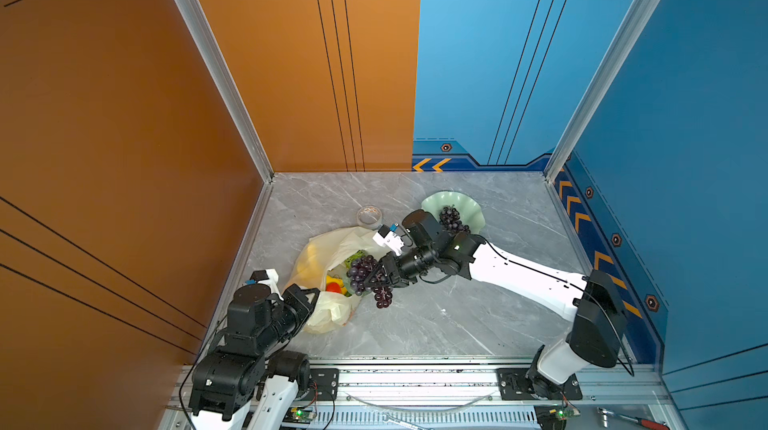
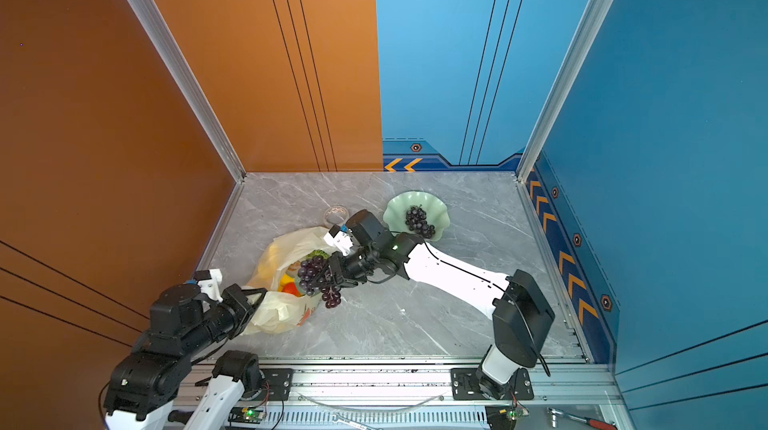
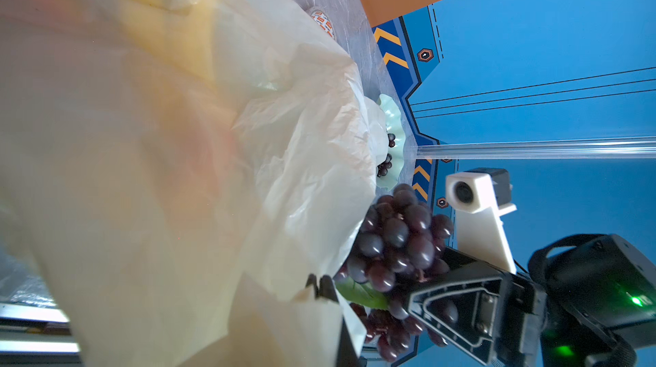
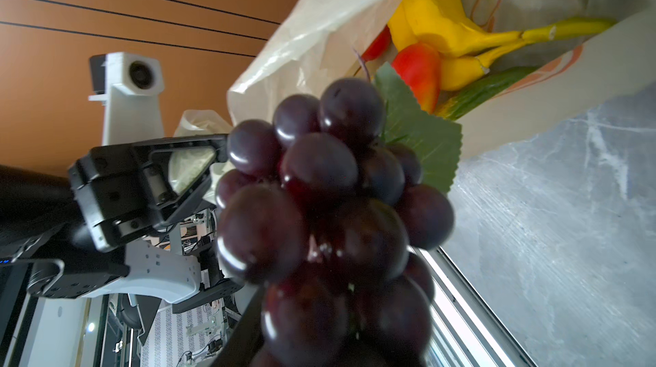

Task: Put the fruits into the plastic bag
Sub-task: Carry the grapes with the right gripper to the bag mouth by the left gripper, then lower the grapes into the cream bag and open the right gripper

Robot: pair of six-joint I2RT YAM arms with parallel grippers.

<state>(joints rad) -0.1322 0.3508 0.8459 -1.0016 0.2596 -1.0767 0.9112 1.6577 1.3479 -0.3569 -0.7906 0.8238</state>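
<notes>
One grape bunch [image 1: 360, 272] clamped in my right gripper [image 1: 372, 278], at the plastic bag [image 1: 332, 315] mouth.
My left gripper [image 1: 311, 295] is closed fully, pinching the bag's rim, just beside. A second bunch [image 1: 453, 219] lies in the dish [image 1: 471, 204] behind my right gripper. Tape roll [image 1: 369, 215] print: unreadable.

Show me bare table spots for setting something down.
Bare: the front middle between plastic bag, right arm and front rail; the far-left corner behind the tape roll; between the dish and the blue wall. Crowded: the bag mouth, around the held grapes.
</notes>
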